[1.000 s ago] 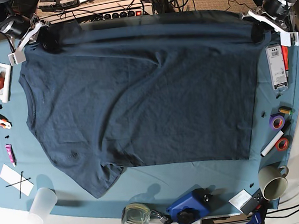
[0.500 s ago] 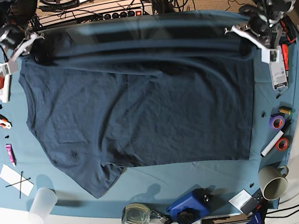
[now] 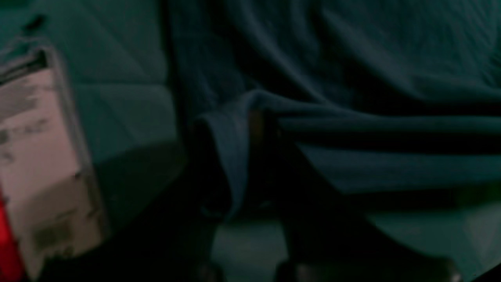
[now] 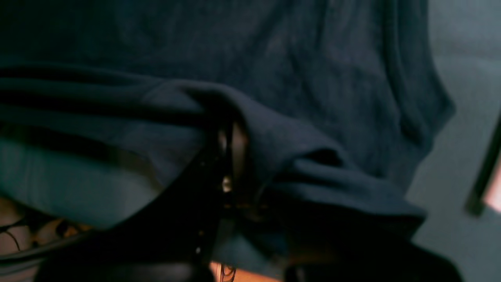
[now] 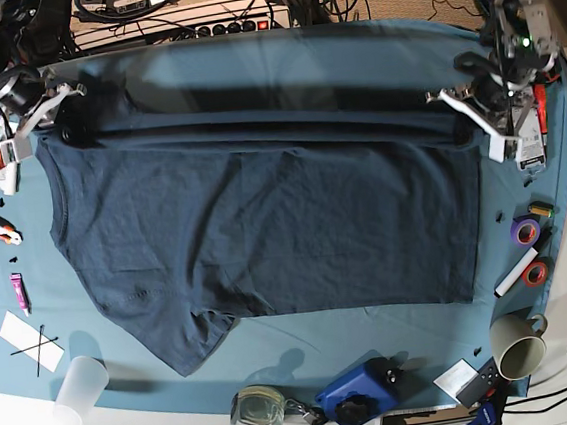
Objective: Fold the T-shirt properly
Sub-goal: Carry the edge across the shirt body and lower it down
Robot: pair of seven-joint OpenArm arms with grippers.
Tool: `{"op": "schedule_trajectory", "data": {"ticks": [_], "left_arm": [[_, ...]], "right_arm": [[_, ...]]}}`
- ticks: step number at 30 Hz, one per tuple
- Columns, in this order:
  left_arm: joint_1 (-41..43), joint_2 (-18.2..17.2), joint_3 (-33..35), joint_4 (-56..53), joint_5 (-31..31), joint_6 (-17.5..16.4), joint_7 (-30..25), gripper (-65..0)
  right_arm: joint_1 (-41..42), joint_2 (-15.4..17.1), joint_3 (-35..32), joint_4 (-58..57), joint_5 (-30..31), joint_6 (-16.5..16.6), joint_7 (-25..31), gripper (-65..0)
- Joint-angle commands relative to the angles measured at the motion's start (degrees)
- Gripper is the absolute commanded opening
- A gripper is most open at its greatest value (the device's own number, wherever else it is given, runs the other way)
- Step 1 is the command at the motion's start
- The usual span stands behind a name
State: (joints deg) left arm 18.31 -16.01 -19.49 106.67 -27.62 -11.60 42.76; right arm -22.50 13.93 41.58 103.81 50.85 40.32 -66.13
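— Two grippers clamped what?
— Left gripper [image 5: 464, 125] and right gripper [image 5: 75, 114] each pinched the far edge of the plain dark navy cotton T-shirt [image 5: 264, 214], raised.
— Its position?
— Spread flat across the teal-blue tablecloth [image 5: 306, 341], in the middle.

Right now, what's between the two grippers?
Base view: the lifted far edge of the T-shirt spans from the right gripper to the left gripper.

teal tablecloth [image 5: 306, 343], navy T-shirt [image 5: 265, 224] spread on it, cups, tape rolls, tools along edges
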Motion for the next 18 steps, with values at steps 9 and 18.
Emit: {"op": "schedule_trajectory", "data": {"ticks": [9, 18], "left_arm": [[-7.17, -2.03, -0.02, 0.48, 3.19, 1.49, -1.33, -65.0], [-15.17, -2.1, 4.37, -9.64, 6.08, 1.51, -3.67, -65.0]], "right_arm": [[5.53, 1.01, -4.7, -5.31, -5.2, -0.35, 5.55, -65.0], [16.26, 1.01, -6.4, -15.74, -7.34, -0.32, 7.67, -65.0]]}}
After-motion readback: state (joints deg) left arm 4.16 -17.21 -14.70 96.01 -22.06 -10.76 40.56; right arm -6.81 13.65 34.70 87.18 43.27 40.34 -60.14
